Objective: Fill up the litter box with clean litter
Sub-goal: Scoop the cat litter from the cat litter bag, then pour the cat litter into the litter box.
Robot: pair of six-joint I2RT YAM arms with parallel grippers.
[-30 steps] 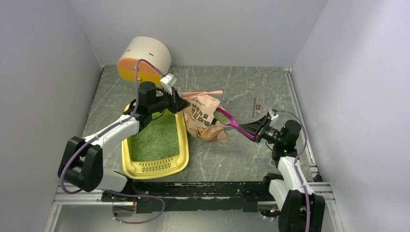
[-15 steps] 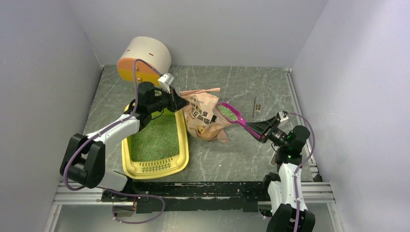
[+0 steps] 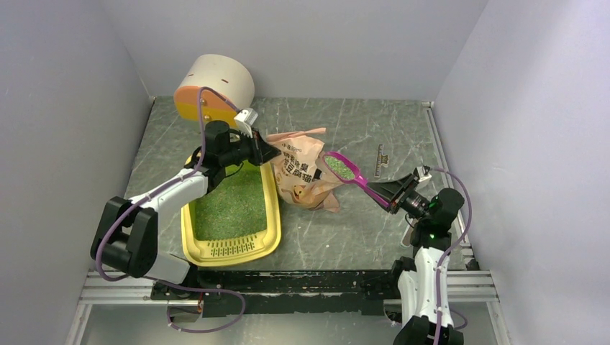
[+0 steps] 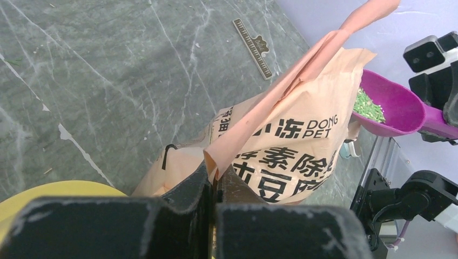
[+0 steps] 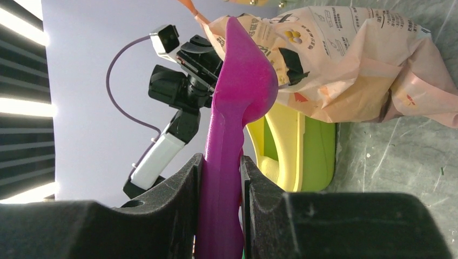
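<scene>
Green litter in litter box and scoop

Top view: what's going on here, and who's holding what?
The left gripper is shut on the top edge of the pink-beige litter bag, holding it up beside the yellow litter box. The right gripper grips the handle of the magenta scoop, which is lifted clear beside the bag with some clean litter in its bowl. The box already holds a layer of it.
</scene>
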